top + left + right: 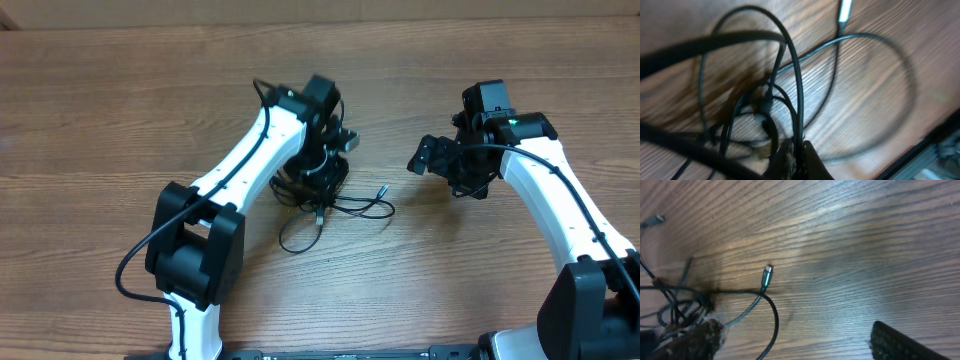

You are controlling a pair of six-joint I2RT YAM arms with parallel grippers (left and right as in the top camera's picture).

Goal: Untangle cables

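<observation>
A tangle of thin black cables (325,205) lies on the wooden table near its middle, with loops spreading right and a silver-tipped plug (381,187) at the right end. My left gripper (322,178) is raised over the tangle. In the left wrist view its fingers (799,156) are shut on a cable strand (795,90), with loops and a silver plug (844,10) beyond. My right gripper (432,156) is open and empty, right of the tangle. The right wrist view shows its fingers wide apart (795,340), a plug end (766,276) and the tangle (680,307) at left.
The wooden table (480,270) fills the views. A thicker black arm cable (140,255) loops off the left arm's base at the lower left. The table's far edge runs along the top of the overhead view.
</observation>
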